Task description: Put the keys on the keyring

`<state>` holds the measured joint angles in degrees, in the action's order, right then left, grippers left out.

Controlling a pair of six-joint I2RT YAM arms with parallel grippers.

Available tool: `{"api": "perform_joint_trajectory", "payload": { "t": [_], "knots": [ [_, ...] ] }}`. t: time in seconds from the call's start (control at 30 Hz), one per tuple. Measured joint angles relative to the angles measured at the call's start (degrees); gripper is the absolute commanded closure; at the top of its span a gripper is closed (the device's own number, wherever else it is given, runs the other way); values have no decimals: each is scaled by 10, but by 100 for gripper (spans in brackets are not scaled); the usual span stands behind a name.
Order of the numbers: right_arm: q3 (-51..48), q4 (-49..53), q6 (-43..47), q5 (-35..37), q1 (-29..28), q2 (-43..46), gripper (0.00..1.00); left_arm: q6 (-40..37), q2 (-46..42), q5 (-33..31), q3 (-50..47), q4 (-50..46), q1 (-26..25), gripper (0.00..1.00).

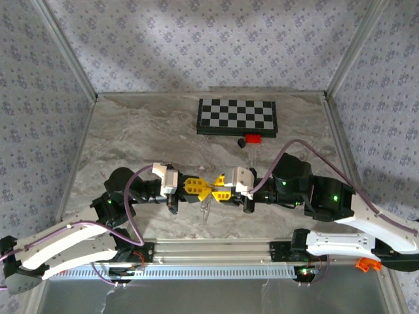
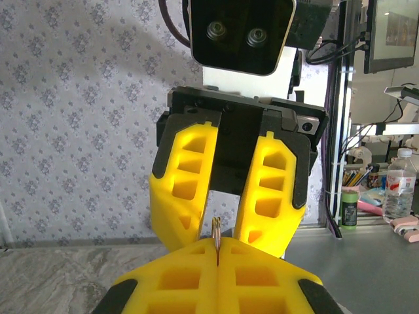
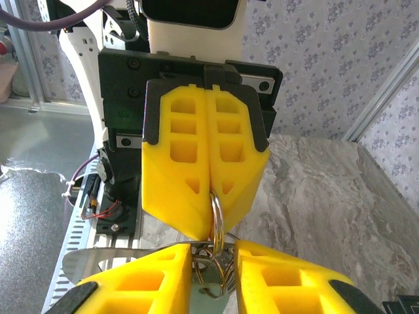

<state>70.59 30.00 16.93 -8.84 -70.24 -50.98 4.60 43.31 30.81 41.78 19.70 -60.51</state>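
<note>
The left gripper (image 2: 218,258) pinches the keyring (image 2: 216,229) between parted fingers of the right gripper (image 2: 220,235).

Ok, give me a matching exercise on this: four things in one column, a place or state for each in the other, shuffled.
Things:
1. left gripper
2. checkerboard
3. red block
4. keyring

Places and states:
A. flat at the far edge of the table
B. where the left gripper's tips meet the right gripper
C. yellow fingers pressed together
D. just in front of the checkerboard, next to the black block

Pairs: 1-C, 2-A, 3-D, 4-B.
</note>
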Motion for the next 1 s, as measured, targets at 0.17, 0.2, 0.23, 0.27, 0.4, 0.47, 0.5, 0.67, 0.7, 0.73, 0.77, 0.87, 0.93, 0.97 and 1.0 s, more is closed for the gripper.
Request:
{"api": "perform_joint_trajectory", "payload": {
  "t": [0.17,0.2,0.23,0.27,0.4,0.47,0.5,0.67,0.7,0.73,0.77,0.87,0.93,0.97,1.0],
  "knots": [
    [-7,-6,0,-3,2,4,87,0,3,-2,0,-1,0,100],
    [-7,-7,1,-4,3,5,90,0,3,-2,0,-2,0,100],
    [-8,-8,1,-5,3,5,92,0,3,-2,0,-2,0,100],
    [-8,-9,0,-5,4,5,96,0,3,-2,0,-2,0,100],
    [-10,-9,0,-4,4,7,100,-7,3,-6,0,-10,0,100],
    [-10,-3,0,4,5,5,100,-19,2,-17,8,-36,0,98],
    [-10,0,2,10,5,3,100,-28,3,-23,16,-58,0,96],
    [2,27,11,53,-2,-19,100,-78,12,-71,72,-192,-4,88],
    [9,37,15,64,-5,-26,100,-88,15,-80,83,-218,-4,88],
    [14,46,17,72,-8,-33,100,-96,18,-86,92,-237,-4,88],
    [21,55,20,82,-11,-41,100,-104,20,-93,100,-258,-4,88],
    [32,78,24,99,-17,-56,100,-124,26,-104,114,-299,-4,94],
    [38,92,25,107,-18,-63,100,-136,30,-108,118,-316,-4,100],
    [40,98,25,110,-18,-67,100,-141,31,-108,118,-320,-4,100],
    [43,104,26,113,-18,-70,100,-144,31,-108,118,-323,-4,100]
  ]
}}
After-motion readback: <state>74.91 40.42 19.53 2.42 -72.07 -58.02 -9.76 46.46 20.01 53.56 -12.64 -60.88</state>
